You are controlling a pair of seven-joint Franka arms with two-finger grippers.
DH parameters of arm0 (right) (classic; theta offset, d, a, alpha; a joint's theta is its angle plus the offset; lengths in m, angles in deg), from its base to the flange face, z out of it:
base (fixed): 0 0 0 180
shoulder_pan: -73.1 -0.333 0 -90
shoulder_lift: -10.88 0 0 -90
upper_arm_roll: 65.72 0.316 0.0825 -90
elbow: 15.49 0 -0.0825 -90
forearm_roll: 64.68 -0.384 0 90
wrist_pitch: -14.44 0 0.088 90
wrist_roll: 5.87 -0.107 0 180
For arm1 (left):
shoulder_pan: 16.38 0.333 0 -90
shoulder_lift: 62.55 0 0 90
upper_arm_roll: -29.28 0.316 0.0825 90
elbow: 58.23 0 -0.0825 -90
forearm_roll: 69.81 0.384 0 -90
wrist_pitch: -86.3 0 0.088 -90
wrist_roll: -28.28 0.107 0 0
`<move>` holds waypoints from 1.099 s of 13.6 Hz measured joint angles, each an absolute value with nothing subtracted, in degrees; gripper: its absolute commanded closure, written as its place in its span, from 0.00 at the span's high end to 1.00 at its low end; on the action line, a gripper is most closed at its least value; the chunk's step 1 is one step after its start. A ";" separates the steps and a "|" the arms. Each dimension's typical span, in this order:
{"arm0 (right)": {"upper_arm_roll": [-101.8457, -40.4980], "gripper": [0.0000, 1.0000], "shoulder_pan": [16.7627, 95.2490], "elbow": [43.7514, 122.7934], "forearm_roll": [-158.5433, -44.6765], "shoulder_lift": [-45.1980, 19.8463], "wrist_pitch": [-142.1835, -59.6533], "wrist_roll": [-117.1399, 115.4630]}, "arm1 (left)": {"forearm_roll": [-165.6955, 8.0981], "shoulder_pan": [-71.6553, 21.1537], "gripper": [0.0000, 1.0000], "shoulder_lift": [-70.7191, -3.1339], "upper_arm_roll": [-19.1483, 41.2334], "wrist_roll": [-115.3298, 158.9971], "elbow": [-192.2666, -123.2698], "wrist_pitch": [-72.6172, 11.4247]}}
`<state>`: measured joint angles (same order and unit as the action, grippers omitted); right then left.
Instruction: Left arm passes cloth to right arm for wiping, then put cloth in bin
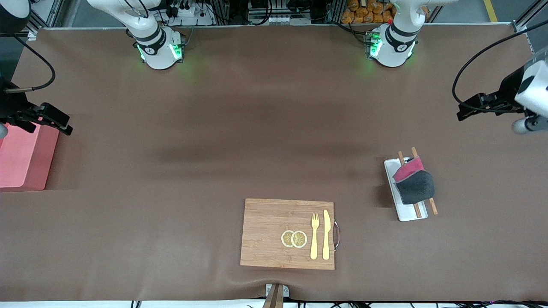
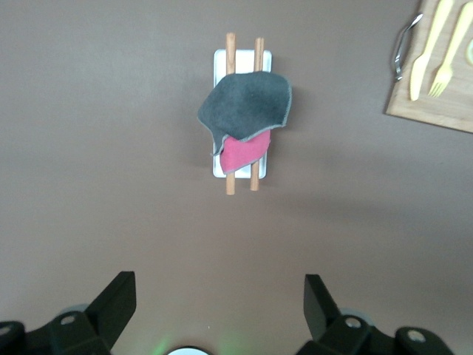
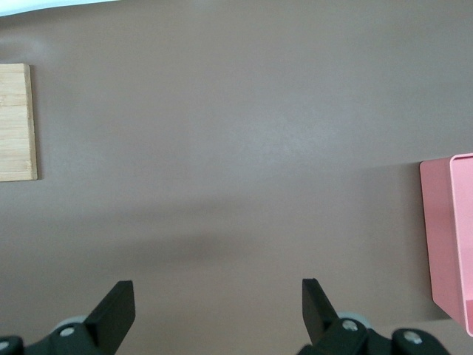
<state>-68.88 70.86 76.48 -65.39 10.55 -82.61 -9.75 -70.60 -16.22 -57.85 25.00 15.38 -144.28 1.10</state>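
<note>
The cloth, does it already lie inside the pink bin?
No, the cloth lies draped over the chopsticks on the white tray, toward the left arm's end of the table, and the bin stands at the right arm's end.

A high front camera faces me across the table (image 1: 274, 128). My wrist cameras look straight down; all three see the cutting board (image 1: 287, 233) (only its edge from my right wrist).
</note>
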 measured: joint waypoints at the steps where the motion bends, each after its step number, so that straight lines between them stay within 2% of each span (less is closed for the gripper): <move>1: -68.88 1.00 70.86 76.50 -65.39 10.55 -82.61 -9.75 | -70.59 -16.07 1.00 -56.08 25.14 15.38 -144.40 0.20; 5: -68.92 1.00 70.87 76.58 -65.38 10.55 -82.64 -9.75 | -70.57 -14.44 1.00 -46.39 25.46 15.38 -146.05 -10.96; 8: -69.01 1.00 70.89 76.62 -65.38 10.54 -82.64 -9.75 | -70.57 -14.28 1.00 -40.42 25.33 15.38 -146.10 -15.38; 15: -69.38 1.00 72.63 76.82 -65.37 9.79 -81.96 -9.75 | -70.57 -14.79 1.00 -35.47 25.01 15.33 -146.90 -20.76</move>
